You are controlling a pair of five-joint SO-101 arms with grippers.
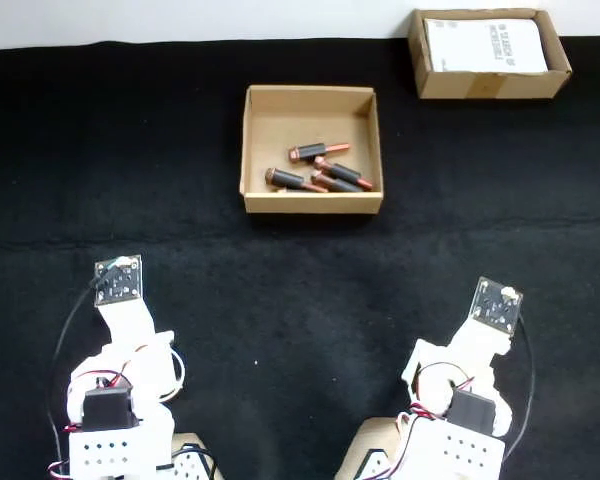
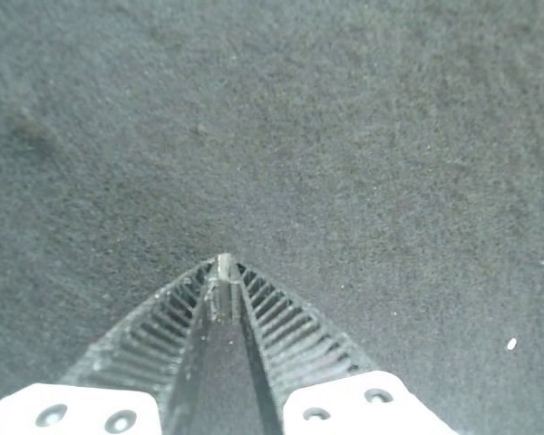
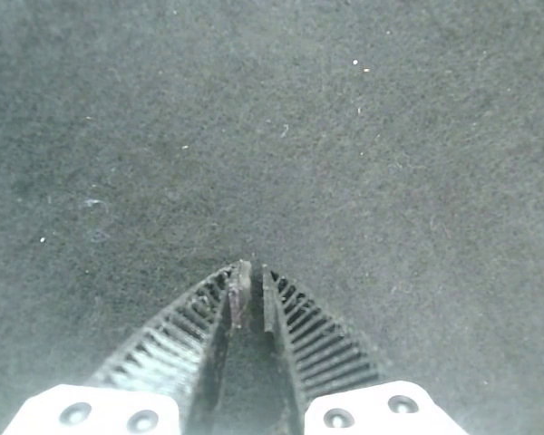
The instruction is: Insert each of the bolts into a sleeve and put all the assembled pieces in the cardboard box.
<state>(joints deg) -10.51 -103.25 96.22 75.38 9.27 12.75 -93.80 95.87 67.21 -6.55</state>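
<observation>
With the assembled pieces [image 1: 320,172] lying in the cardboard box [image 1: 310,204] at upper centre, and the left gripper [image 2: 224,268] and right gripper [image 3: 252,271] pinched closed on nothing, the task looked done, so parking the arms well apart from the box seemed wisest.

cardboard box [image 1: 312,203] brown; bolts [image 1: 294,154] copper; sleeves [image 1: 311,151] dark grey; cloth [image 1: 280,300] black

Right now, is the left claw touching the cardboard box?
Apart. The left wrist view shows the left gripper over bare cloth; the high view has the cardboard box well ahead.
</observation>
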